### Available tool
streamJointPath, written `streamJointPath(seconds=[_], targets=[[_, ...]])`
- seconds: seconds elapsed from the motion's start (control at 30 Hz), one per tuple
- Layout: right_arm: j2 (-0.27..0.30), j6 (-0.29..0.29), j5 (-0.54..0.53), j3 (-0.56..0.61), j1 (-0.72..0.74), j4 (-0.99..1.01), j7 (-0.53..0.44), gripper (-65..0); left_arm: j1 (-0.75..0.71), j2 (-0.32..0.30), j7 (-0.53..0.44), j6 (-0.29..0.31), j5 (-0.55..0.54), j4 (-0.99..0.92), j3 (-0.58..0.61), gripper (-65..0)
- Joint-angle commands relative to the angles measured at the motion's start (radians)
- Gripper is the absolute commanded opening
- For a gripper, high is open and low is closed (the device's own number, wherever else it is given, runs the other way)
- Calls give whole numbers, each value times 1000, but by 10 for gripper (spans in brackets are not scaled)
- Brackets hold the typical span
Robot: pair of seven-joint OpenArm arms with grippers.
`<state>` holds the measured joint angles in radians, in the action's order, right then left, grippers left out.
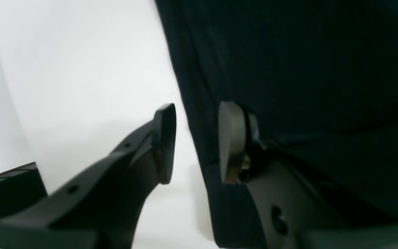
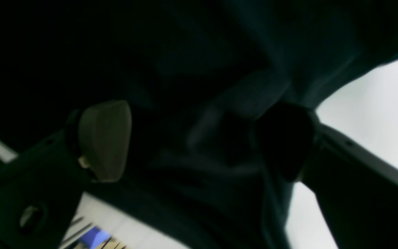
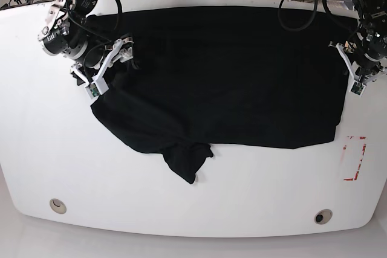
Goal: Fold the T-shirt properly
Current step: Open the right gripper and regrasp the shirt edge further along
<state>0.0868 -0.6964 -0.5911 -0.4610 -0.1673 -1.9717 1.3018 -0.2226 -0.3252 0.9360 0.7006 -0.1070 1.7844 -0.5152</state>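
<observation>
On the left of the base view, my right arm reaches down from the far corner of the white oval table, wrist angled inward so the white-framed right gripper hangs well above the cloth. Its wrist camera shows the jaws standing wide apart, a beige pad on one side and a dark finger on the other, with bunched folds of fabric lying below them. The pads do not press on the cloth; it lies on the table below the open jaws.

The large plain black short-sleeved cloth T-shirt is spread across the middle and far part of the table, reaching almost from one arm to the other. Its far edge runs close to the table's back rim. Its near edge runs unevenly, and toward the left a rumpled flap hangs nearer the front, ending in a point.

On the right of the base view, my left arm comes down from the far right corner, forearm nearly vertical, and the left gripper sits at the shirt's right edge. Its jaws are parted. One finger rests over bare table and the other, with a grey pad, hovers above the black cloth; the shirt's hem lies on the table well below the gap, unclamped.

A red rectangular outline is marked on the table near the right, just beside the shirt's lower corner.
</observation>
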Motion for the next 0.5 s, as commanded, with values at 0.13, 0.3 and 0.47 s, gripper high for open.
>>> streamJointPath(seconds=[0.13, 0.3, 0.47], targets=[[11, -2, 43, 67, 10, -16, -31, -211, 4, -15, -12, -2, -3, 16, -4, -453], [-17, -2, 105, 86, 10, -15, -58, -347, 4, -15, -12, -2, -3, 13, -4, -453], [-49, -2, 221, 90, 25, -15, -86, -330, 4, -15, -12, -2, -4, 15, -4, -453]])
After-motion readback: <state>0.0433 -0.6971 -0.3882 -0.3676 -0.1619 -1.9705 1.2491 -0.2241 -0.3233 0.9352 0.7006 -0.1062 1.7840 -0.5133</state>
